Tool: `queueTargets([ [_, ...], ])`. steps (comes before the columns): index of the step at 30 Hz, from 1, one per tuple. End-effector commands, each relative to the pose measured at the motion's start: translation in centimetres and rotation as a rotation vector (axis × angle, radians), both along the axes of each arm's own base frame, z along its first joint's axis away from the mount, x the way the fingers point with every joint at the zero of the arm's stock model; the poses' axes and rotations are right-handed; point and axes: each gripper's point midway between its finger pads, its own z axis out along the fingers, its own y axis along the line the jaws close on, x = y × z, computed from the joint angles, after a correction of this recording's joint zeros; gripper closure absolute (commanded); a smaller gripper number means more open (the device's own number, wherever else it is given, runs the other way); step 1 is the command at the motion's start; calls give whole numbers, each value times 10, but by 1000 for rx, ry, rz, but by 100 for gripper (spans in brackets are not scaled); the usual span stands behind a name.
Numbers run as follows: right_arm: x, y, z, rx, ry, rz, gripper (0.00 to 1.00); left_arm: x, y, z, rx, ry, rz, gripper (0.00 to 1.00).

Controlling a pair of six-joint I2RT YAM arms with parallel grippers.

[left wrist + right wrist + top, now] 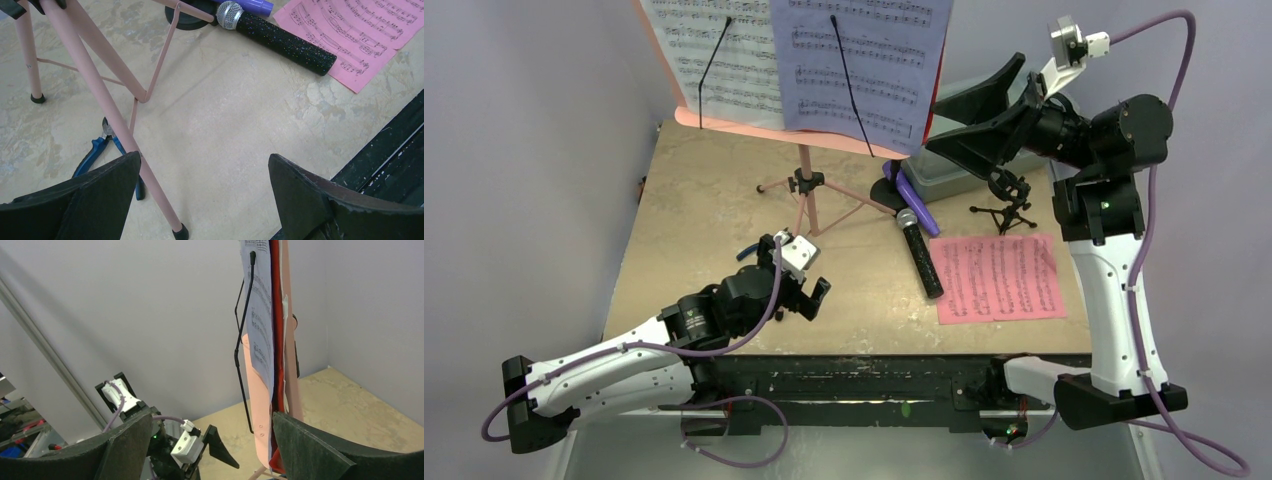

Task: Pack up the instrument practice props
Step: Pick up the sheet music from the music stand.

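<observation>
The pink tripod music rack (807,190) is standing upright, holding white (714,60) and lavender printed sheets (859,65) under thin black wire clips. The right gripper (984,120) is gaping, released, beside the rack's right edge; the left gripper (809,290) is hovering spread near its feet.

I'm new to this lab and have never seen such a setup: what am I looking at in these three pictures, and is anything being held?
These are two robot arms bolted at the near edge of a table. The wide picture is from a fixed camera above and behind them; the other two are from cameras on each wrist, with the dark fingers at the bottom.

The left tool hangs open over bare tabletop, holding nothing. The right tool is raised, open, at the edge of the sheets on the pink music stand.

On the table lie a black microphone, a purple tube, a pink music sheet, a small black mic stand, blue-handled pliers and a plastic box.
</observation>
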Motion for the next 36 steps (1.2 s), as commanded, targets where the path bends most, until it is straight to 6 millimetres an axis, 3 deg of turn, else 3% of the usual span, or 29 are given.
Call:
queueTargets([
  [1,8,1,-2,-3,-15,-36,8,0,-1,4,-9,-14,-3,0],
  [16,15,3,-7,-16,-12,-65,12,-1,-2,4,-12,-9,-12,0],
  [24,13,6,-5,-26,-43,-56,26,-1,-3,3,-9,-8,-15,0],
  [32,18,7,-3,-28,-59,-67,50,-2,-3,2,-9,-6,-19,0],
  [36,23,5,1,-32,-78,-97,52,-2,-3,2,-10,-5,-19,0],
])
